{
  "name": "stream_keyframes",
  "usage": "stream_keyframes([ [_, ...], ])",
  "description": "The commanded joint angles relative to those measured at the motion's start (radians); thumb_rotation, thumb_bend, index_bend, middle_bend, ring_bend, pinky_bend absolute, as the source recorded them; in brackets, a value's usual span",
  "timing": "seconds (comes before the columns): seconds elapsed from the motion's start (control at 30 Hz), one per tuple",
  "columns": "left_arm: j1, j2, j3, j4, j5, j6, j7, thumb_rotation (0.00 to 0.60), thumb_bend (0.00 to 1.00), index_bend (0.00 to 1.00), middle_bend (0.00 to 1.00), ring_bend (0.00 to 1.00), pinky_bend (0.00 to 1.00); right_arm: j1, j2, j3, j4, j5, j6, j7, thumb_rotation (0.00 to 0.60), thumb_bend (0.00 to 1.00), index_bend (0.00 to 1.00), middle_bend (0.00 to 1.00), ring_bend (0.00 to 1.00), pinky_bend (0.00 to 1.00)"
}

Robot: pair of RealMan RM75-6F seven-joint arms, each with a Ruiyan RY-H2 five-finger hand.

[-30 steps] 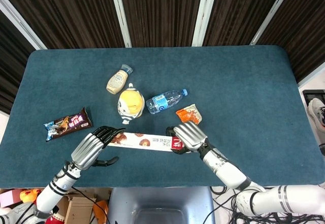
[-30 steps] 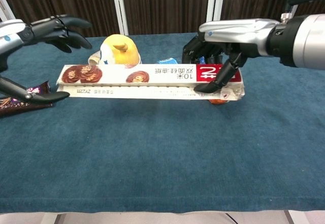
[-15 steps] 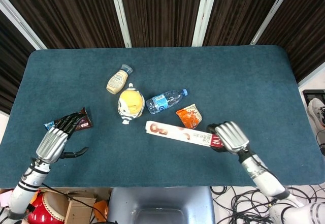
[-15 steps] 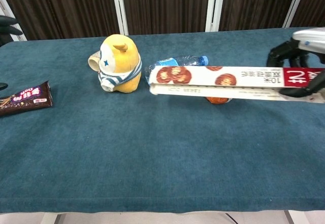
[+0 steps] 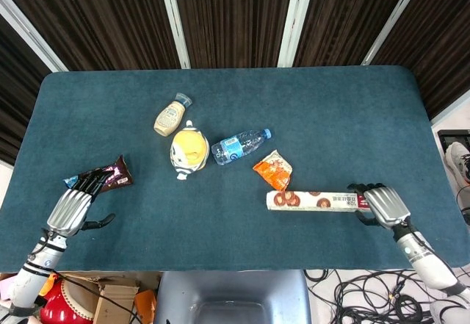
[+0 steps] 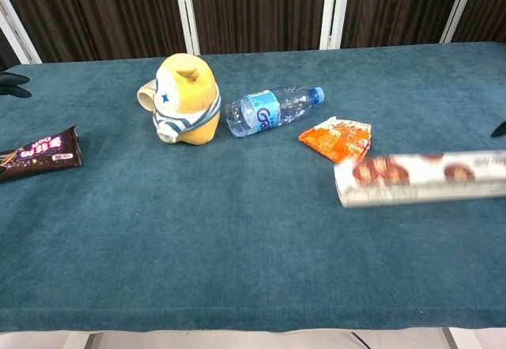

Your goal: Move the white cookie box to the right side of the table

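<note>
The white cookie box (image 5: pixel 316 200) is a long carton with cookie pictures, lying crosswise at the front right of the table. It looks blurred in the chest view (image 6: pixel 419 179). My right hand (image 5: pixel 382 205) grips its right end near the table's front edge. In the chest view only a dark fingertip (image 6: pixel 500 130) of that hand shows at the right border. My left hand (image 5: pixel 70 210) hovers at the front left, fingers apart and holding nothing. I cannot tell whether the box touches the cloth.
An orange snack packet (image 5: pixel 273 170) lies just left of and behind the box. A water bottle (image 5: pixel 241 145), a yellow toy (image 5: pixel 189 150) and a sauce bottle (image 5: pixel 171 117) sit mid-table. A chocolate bar (image 5: pixel 99 179) lies by my left hand.
My right hand has carried the cookie box rightward, from mid-front to the front right. My left hand let go of the box's left end and drew back to the front left.
</note>
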Motion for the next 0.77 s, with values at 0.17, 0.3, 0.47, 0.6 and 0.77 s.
stream_keyframes([
  [0.17, 0.004, 0.011, 0.004, -0.012, 0.008, 0.001, 0.009, 0.570, 0.24, 0.03, 0.13, 0.07, 0.17, -0.045, 0.100, 0.010, -0.090, 0.019, 0.016, -0.005, 0.600, 0.12, 0.00, 0.00, 0.00, 0.09],
  [0.3, 0.007, 0.023, 0.009, -0.024, 0.010, -0.001, 0.016, 0.591, 0.26, 0.02, 0.12, 0.07, 0.17, -0.059, 0.122, 0.014, -0.115, 0.015, 0.041, 0.004, 0.600, 0.12, 0.00, 0.00, 0.00, 0.09],
  [0.47, 0.149, 0.164, 0.061, -0.217, -0.127, 0.014, 0.221, 0.600, 0.28, 0.02, 0.12, 0.07, 0.15, -0.359, 0.216, 0.033, -0.338, 0.055, 0.571, -0.243, 0.600, 0.12, 0.00, 0.01, 0.02, 0.09],
  [0.6, 0.199, 0.172, 0.074, -0.293, -0.117, 0.074, 0.312, 0.600, 0.28, 0.01, 0.12, 0.07, 0.14, -0.441, 0.119, 0.064, -0.318, 0.024, 0.725, -0.316, 0.600, 0.12, 0.00, 0.03, 0.05, 0.14],
  [0.77, 0.223, 0.169, 0.074, -0.281, -0.069, 0.120, 0.281, 0.600, 0.28, 0.01, 0.10, 0.07, 0.12, -0.439, 0.087, 0.090, -0.278, 0.038, 0.664, -0.301, 0.600, 0.11, 0.00, 0.02, 0.02, 0.12],
])
